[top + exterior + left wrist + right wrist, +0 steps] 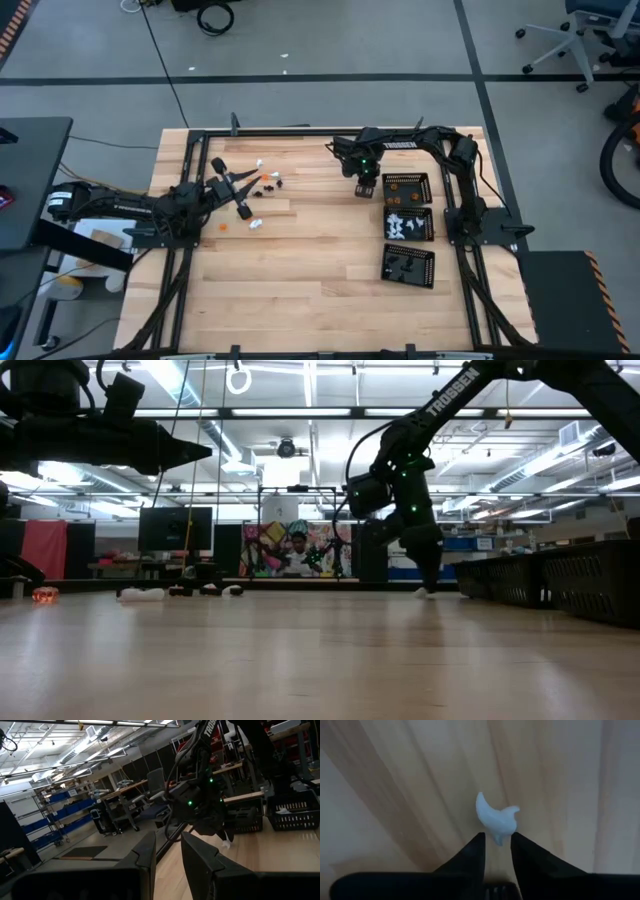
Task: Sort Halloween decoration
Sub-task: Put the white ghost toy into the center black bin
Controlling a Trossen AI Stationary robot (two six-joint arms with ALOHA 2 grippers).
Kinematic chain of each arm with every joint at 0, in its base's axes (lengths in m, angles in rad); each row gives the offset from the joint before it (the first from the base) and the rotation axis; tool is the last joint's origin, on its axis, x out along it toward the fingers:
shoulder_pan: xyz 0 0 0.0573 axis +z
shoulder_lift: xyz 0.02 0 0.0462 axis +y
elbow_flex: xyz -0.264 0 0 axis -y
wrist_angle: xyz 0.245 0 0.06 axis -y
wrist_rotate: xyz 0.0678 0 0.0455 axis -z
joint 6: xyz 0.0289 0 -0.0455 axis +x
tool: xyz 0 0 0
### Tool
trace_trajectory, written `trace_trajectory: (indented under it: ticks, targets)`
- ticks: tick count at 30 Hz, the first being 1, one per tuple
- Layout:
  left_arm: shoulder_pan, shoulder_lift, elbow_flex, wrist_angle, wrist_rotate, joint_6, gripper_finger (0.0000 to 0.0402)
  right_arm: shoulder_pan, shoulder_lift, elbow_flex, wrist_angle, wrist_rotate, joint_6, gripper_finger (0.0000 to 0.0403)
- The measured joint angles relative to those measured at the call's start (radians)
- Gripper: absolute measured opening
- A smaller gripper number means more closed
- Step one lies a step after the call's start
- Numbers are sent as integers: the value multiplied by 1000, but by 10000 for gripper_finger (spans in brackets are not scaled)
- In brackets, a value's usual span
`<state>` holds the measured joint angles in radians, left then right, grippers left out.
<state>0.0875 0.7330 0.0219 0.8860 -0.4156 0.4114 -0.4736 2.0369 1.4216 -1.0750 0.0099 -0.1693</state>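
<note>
A small white ghost-like decoration piece (496, 821) lies just beyond the parted fingers of the right end effector (497, 842), on the bare wood of the worktop (395, 795). In the high view this end effector (366, 188) hangs just beside the first of 3 black perforated trays (406, 188) lined along the right side. The step in hand is judged to be the grasping of 1 white piece.

For the next move, a closing of the fingers on the white piece would be called for; the piece is small, so a slip is possible.

The remaining loose pieces (268, 182), in white, orange and black, are scattered on the worktop near the left end effector (243, 195), which is held above them with a narrow gap between its fingers and nothing seen in it. A third tray (408, 265) lies nearest the front. Nothing is seen blocking the path except the tray walls.
</note>
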Motion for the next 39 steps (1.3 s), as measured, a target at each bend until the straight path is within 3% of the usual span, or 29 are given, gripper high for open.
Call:
trace_trajectory:
  ticks: [8, 21, 31, 35, 39]
  targets:
    - [0, 0, 0, -1, 0, 0, 77, 1, 5, -10, 81, -3, 2, 100]
    - [0, 0, 0, -1, 0, -5, 77, -1, 5, -10, 106, -2, -22, 6]
    - [0, 0, 0, -1, 0, -8, 77, 0, 6, 2, 105, 51, -9, 8]
    - [0, 0, 0, -1, 0, -8, 77, 13, -27, 12, 121, 72, 10, 39]
    - [0, 0, 0, -5, 0, -18, 77, 21, -80, -24, 280, 42, 35, 76]
